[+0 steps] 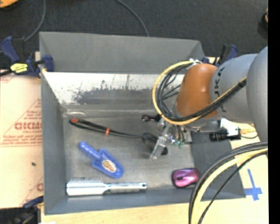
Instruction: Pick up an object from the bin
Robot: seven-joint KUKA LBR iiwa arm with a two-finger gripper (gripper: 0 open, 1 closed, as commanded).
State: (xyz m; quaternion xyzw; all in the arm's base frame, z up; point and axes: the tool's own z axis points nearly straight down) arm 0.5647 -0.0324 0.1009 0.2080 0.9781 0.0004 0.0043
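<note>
My gripper (159, 144) is low in the bin's right half, under the orange wrist cover. It stands at the right end of a long thin black tool (113, 132) with a red tip at its left and an orange mark near its middle. That tool lies across the bin floor from the back left toward the gripper. Whether the tool's end is in the gripper is hidden. A magenta mouse-shaped thing (185, 177) lies in the front right corner, below the gripper and apart from it.
A blue scoop-like tool (101, 160) with an orange label lies left of centre. A silver brush with a long handle (105, 187) rests along the front wall. The arm and its looped cables cover the bin's right side.
</note>
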